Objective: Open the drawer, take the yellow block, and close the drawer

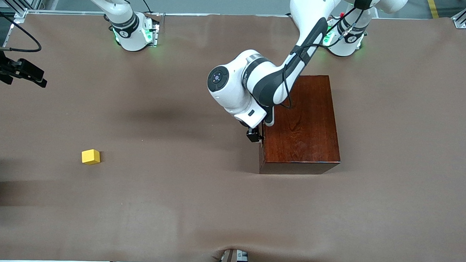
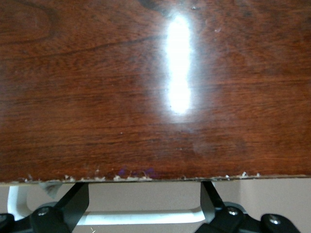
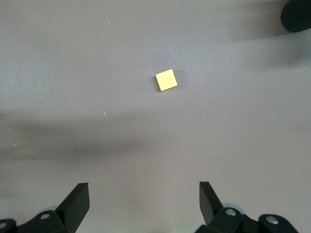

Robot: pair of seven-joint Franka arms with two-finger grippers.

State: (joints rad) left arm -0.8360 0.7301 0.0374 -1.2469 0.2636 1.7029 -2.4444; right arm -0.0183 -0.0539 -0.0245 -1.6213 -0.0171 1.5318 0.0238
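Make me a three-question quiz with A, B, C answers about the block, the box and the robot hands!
1. Where is the block?
A. on the box
B. on the table
C. in a tool

2. What colour is the block?
A. yellow
B. blue
C. green

3. How are the left tool's fingers?
A. shut tight
B. holding the block
C. apart, either side of the handle

Answers:
1 B: it sits on the bare table, toward the right arm's end, away from the box.
2 A: bright yellow in both views.
3 C: the left wrist view shows the fingers spread with the white bar between them, at the box's edge.
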